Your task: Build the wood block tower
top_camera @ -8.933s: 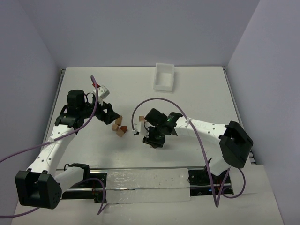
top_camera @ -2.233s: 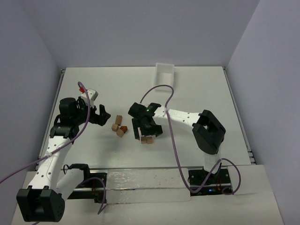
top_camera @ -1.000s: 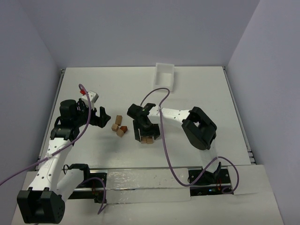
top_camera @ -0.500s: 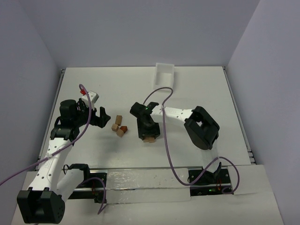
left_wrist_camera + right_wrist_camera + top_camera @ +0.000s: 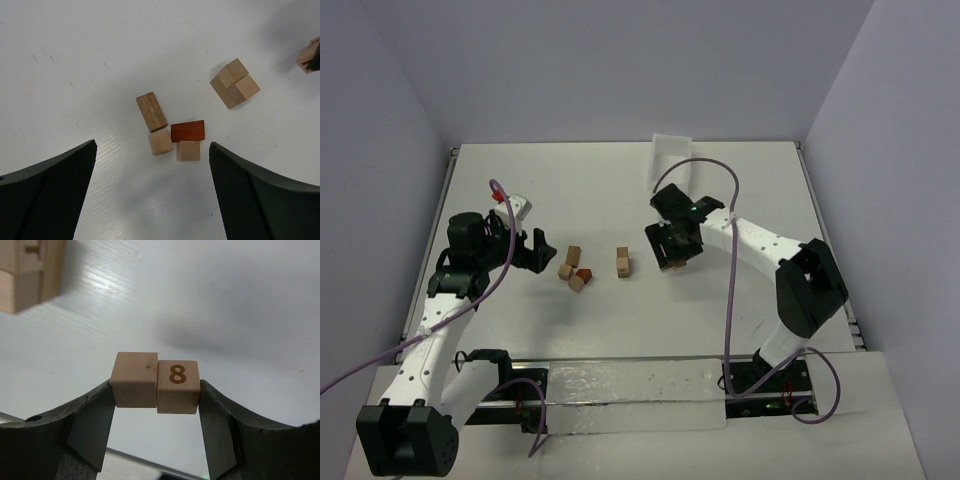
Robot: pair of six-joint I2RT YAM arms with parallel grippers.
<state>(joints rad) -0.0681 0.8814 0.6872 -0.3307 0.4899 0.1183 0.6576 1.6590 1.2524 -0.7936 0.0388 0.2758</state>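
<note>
My right gripper [image 5: 156, 390] is shut on two tan cubes side by side, a plain cube [image 5: 134, 379] and a cube marked 8 [image 5: 178, 386], held above the table. From above, that gripper [image 5: 672, 262] hangs right of centre. A small cluster of tan blocks [image 5: 622, 261] stands on the table to its left, also seen as blocks [image 5: 235, 83]. My left gripper [image 5: 535, 250] is open with nothing between its fingers. Just ahead of it lie an oblong tan block [image 5: 151, 111], a red-brown block [image 5: 188, 131] and two tan cubes [image 5: 160, 141] [image 5: 188, 150].
A white tray [image 5: 665, 145] sits at the back of the table, partly behind the right arm's cable. The table's raised edges run along left and right. Both arm bases stand on the rail at the near edge.
The right gripper has closed on the two cubes near the table's centre, lifted them and swung right and toward the back. The left arm has moved a little.
</note>
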